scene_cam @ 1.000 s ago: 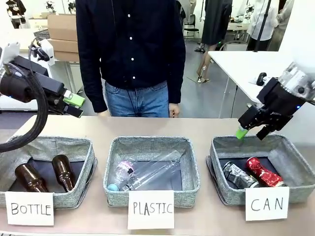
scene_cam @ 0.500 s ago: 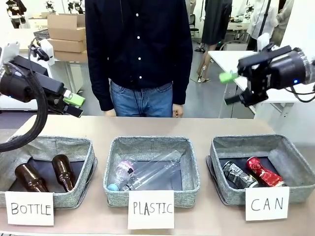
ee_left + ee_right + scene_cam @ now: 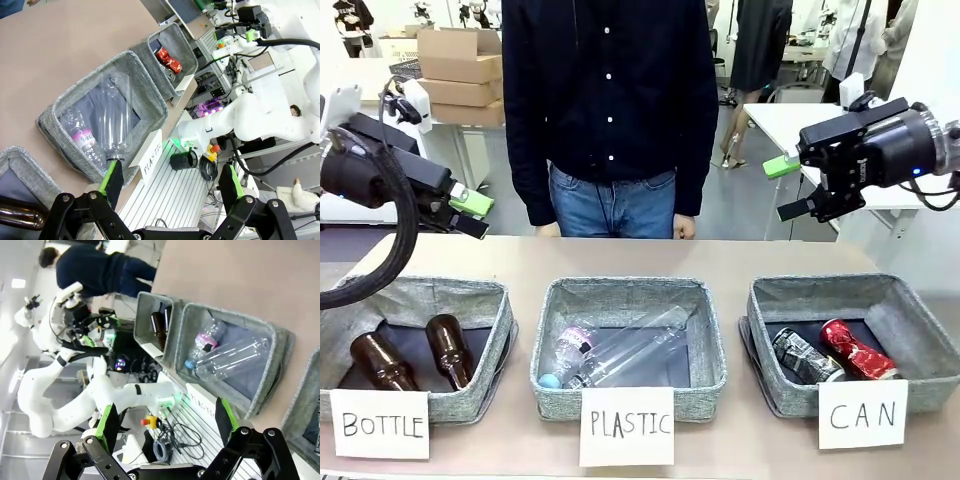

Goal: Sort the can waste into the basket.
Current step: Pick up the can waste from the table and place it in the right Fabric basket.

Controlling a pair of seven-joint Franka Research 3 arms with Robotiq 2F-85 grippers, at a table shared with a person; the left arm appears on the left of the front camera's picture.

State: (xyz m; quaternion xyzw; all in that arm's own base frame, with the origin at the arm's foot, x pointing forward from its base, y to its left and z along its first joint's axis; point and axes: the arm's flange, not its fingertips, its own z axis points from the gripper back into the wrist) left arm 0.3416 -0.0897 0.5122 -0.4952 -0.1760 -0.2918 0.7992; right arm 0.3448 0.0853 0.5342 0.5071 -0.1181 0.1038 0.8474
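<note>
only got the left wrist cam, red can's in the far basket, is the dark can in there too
observer: Yes, the dark can lies in the CAN basket, right beside the red can.
operator: ok and is the right pincer holding anything
observer: No, the right pincer is open and empty, raised above the table behind that basket.

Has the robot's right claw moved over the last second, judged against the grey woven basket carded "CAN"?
Yes. The right claw has risen from just above the rim of the grey woven basket carded "CAN" and now hangs open, well above it.
</note>
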